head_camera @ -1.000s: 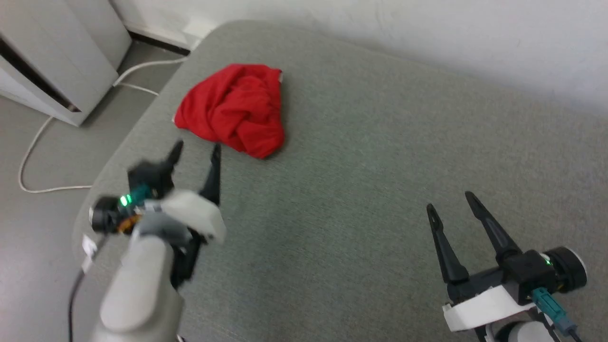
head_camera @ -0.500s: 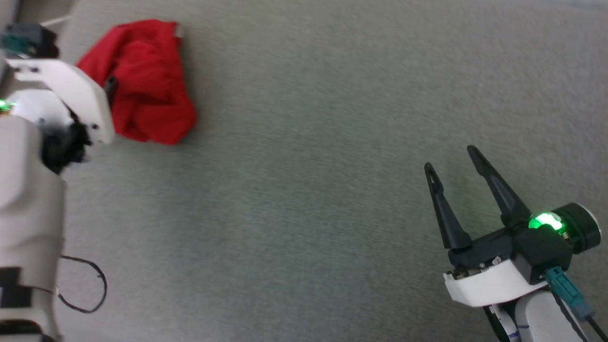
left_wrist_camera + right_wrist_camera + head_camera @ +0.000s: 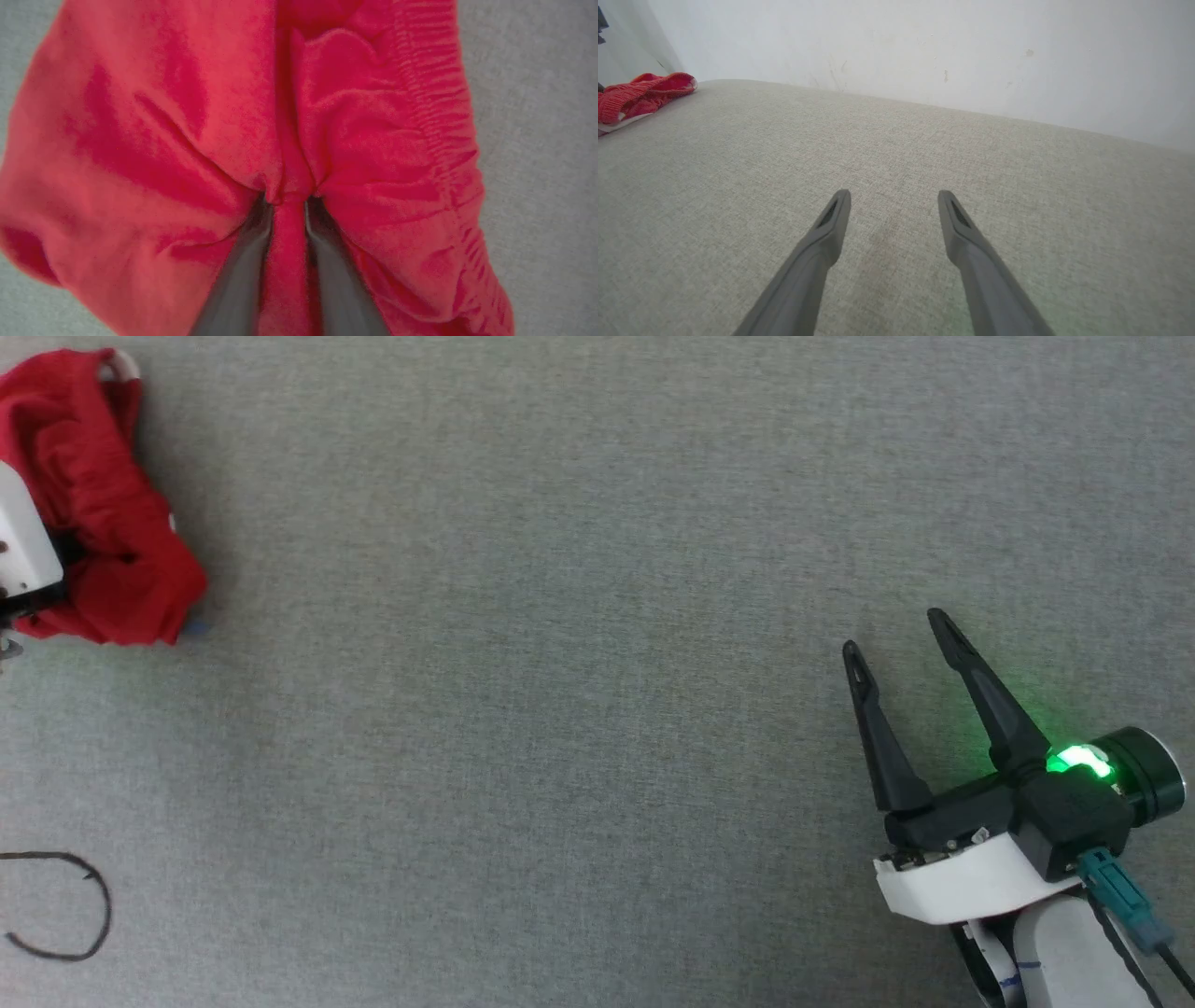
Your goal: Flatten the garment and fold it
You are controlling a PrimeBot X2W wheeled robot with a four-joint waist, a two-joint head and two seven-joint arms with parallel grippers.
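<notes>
Over at the left side of the head view, the garment point(image 3: 98, 523) sits bunched up on the grey fabric surface point(image 3: 560, 709) w/ the left gripper point(image 3: 286, 205) pinched tight on a fold of it, while the right gripper point(image 3: 893, 632) hovers well apart, jaws spread wide.

A grey woven upholstered cushion point(image 3: 597, 644) spreads wide and flat, its weave fine and even, with slightly paler and darker patches. Along the cushion's far edge rises a white wall point(image 3: 924, 42), meeting it in a soft, rounded line. Just above that edge of the cushion, the wall carries a few small dark specks point(image 3: 945, 73) and faint scuff streaks point(image 3: 836, 79). A faint brownish stain point(image 3: 885, 235) lies on the cushion, well short of its far edge. Past the cushion's far left corner stands a greyer panel point(image 3: 623, 42), too unclear to name
</notes>
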